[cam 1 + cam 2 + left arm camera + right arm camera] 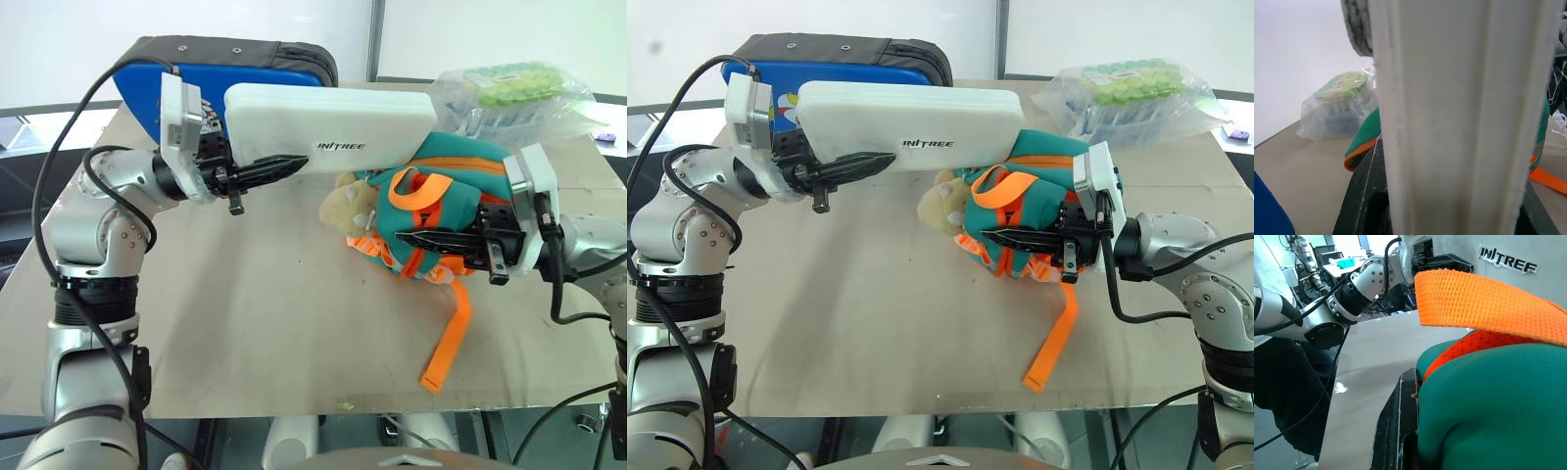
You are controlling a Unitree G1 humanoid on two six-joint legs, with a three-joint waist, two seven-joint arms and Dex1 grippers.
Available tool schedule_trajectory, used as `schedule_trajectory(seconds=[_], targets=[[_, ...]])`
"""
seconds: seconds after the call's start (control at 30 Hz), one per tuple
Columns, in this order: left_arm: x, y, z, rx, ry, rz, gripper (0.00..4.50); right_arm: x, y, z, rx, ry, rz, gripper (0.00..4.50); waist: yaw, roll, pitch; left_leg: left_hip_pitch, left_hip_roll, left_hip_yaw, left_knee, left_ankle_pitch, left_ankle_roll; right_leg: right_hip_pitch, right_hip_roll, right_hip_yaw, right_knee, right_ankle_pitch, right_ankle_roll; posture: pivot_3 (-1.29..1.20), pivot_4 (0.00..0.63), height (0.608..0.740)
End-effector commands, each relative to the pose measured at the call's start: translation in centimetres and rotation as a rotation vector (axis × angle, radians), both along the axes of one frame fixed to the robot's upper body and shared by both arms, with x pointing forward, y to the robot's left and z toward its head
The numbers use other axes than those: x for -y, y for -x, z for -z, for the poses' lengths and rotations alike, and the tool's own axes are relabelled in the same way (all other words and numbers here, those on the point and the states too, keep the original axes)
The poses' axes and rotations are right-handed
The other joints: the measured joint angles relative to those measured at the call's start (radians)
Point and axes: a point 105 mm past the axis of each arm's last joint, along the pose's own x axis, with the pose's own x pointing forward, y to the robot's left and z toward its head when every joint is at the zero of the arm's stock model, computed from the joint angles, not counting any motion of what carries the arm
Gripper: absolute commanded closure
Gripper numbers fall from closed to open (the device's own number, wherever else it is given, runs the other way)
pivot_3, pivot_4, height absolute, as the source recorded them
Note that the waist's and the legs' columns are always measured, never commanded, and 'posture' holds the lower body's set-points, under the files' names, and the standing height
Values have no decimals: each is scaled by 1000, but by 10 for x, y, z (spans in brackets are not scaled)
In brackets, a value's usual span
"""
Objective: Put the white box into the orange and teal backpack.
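The left pincer (257, 174) clamps one end of the white box (333, 125), holding it level in the air above the surface (255, 304), its long side running across the far half of the surface toward the right. The box's lettered face shows to the head camera, and its free end hangs just over the orange and teal backpack (446, 211). In the left wrist view the box's edge (1459, 117) rises between the dark fingers (1364, 196).

The backpack lies on the surface right of centre, nearer the right edge, its tan plush animal head (348, 208) turned toward the middle. An orange strap (449, 338) trails from it toward the near edge. The right pincer (423, 238) is closed on the backpack's teal and orange fabric, reaching in level from the right edge; the right wrist view shows teal cloth (1498, 416) pressed against one black finger (1396, 426).

A blue padded case (211, 73) stands behind the box at the far left corner. A clear plastic bag of green items (509, 93) rests near the far right corner, behind the backpack.
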Motion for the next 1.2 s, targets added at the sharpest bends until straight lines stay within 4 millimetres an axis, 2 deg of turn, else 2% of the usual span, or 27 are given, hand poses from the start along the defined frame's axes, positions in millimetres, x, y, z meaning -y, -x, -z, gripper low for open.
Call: schedule_trajectory(seconds=[0.03, 0.27, 0.57, 0.8, 1.0, 1.2], targets=[[-8, -6, 5, -15, -43, -66, 3395, 0, 11, -18, 88, -29, -41, 4438, 0, 0, 0, 0, 0, 0, 0, 0, 0, 0, 0, 0, 0, 0, 0, 0, 150, 740], [-17, -7, 1, -28, -14, -102, 3395, 1, 8, -19, 91, -25, -32, 4438, 0, 0, 0, 0, 0, 0, 1, 0, 0, 0, 0, 0, 1, 0, 0, 0, 150, 740], [-50, -16, 20, -65, -85, -202, 3395, 9, 5, -31, 103, -66, -13, 4438, -6, 0, 0, 1, 0, 0, 1, 0, 0, 0, 0, 0, 1, 0, 0, 0, 150, 740], [-61, -19, 23, -77, -97, -222, 3395, 16, 5, -41, 116, -96, 7, 4438, -4, -1, 1, -1, 1, 0, 2, 0, 0, 0, 0, -1, 1, 0, 0, 0, 150, 740], [-50, -15, 23, -88, -75, -156, 3395, 15, 6, -40, 115, -96, 2, 4438, -5, -1, 1, -1, 1, 0, 2, 0, 0, -1, 0, -1, 1, 0, 0, 0, 150, 740], [-31, 6, 30, -138, -85, -1, 3395, 15, 5, -41, 113, -103, 1, 4438, -6, -1, 1, -1, 1, 0, 2, 0, 0, -1, 0, -1, 1, 0, 0, 0, 150, 740]])
